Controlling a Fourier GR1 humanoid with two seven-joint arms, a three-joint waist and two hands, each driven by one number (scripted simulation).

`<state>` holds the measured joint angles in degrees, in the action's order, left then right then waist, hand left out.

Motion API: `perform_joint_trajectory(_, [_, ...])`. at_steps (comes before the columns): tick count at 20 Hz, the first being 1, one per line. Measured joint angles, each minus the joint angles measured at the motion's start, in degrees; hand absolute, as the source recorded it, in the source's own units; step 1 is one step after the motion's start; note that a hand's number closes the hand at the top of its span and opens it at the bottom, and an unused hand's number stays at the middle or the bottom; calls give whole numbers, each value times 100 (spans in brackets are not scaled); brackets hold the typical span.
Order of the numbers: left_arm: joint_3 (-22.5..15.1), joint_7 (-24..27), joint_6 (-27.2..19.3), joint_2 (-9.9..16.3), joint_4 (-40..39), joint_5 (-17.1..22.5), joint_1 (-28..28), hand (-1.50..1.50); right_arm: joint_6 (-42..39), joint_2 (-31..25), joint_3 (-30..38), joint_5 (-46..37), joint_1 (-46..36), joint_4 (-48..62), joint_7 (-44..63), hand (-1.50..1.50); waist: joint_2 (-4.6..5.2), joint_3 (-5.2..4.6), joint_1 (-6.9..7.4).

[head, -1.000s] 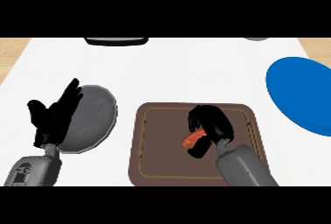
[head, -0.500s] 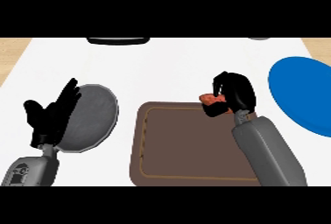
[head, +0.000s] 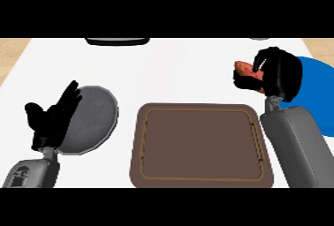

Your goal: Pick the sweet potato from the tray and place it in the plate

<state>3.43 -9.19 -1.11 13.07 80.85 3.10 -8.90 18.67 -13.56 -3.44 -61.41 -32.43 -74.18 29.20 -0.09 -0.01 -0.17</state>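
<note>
My right hand (head: 277, 70) is curled round the orange sweet potato (head: 244, 67), whose end pokes out to the left of the fingers. It hangs above the counter beyond the tray's far right corner, at the left edge of the blue plate (head: 320, 77). The brown tray (head: 199, 170) lies in the middle with nothing in it. My left hand (head: 52, 115) rests open at the left, fingers up, over a grey round plate (head: 91, 123).
A dark rounded object (head: 116, 41) sits at the counter's far edge, top left. The right forearm (head: 300, 145) lies just to the right of the tray's right rim. White counter (head: 169, 70) lies between the tray and the far edge.
The right hand has lifted the sweet potato out of the tray and carried it up and to the right, to the blue plate's edge. The left hand has stayed still.
</note>
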Motion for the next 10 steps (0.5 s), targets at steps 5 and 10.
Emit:
perform_joint_trajectory(5, [50, 2, 54, 31, 37, -10, 23, 0, 175, -275, 674, 443, 140, -37, -122, 150, 6, 1, 12])
perform_joint_trajectory(10, [32, -147, 46, -7, 194, -48, 47, 0, 404, -639, 1323, 911, 213, 445, -548, 150, 12, 3, 33])
